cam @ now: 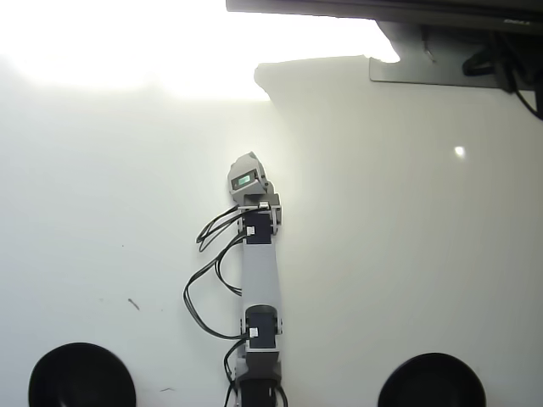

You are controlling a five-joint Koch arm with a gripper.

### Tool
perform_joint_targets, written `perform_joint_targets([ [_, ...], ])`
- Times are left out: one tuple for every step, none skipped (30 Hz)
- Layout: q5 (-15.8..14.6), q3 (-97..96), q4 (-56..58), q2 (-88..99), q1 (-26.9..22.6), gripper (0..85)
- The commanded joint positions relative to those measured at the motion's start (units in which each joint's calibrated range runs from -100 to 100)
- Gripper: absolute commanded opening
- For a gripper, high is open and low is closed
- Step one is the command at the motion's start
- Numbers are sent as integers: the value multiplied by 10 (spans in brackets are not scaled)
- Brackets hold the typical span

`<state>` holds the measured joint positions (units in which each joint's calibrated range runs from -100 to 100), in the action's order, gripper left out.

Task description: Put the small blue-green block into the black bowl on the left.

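Overhead view, bottom of frame first. Two matte black bowls sit at the bottom edge, both cut off by the frame: the black bowl (81,377) at lower left, a look-alike second black bowl (431,383) at lower right. They're well apart, w/ the arm (260,280) rising between them, a bit nearer the left one than the right. Both look empty as far as the visible parts go.

Arm base enters at bottom centre, approx midway along the edge. Dark servo blocks alternate w/ a pale grey link running straight up the frame. Black cables (204,292) loop out on the left side of the arm, from mid-link down to the base.

At the top of the arm, slightly above frame centre, is the gripper (247,176), a grey head tilted a little to the left. Seen from straight above, its jaws lie under the head, so can't tell if they're spread or clenched. A small green patch shows on top of the head; can't tell if that's the small blue-green block or just part of the gripper. No block visible anywhere on the white table (382,271).

Further up: strong glare washes out the upper left of the table. Upper right has a dark monitor edge (382,8) and a grey stand plate (424,64) w/ black cords at far right.
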<state>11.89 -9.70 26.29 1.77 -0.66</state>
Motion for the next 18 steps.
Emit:
perform_joint_targets([
  [0,20,-1,40,-9,60],
  [0,20,1,50,-13,60],
  [0,20,3,63,-17,60],
  [0,20,8,75,-21,61],
  [0,20,11,88,-25,61],
  [0,21,15,99,-30,61],
  [0,23,20,109,-35,61],
  [0,28,29,119,-41,61],
  [0,30,36,131,-45,61],
  [0,30,42,147,-51,61],
  [0,30,46,161,-56,61],
  [0,29,51,174,-62,61],
  [0,29,56,187,-68,61],
  [0,29,59,202,-74,61],
  [0,29,65,214,-80,61],
  [0,29,69,228,-86,61],
  [-1,30,73,240,-92,61],
  [-1,29,77,251,-98,61],
])
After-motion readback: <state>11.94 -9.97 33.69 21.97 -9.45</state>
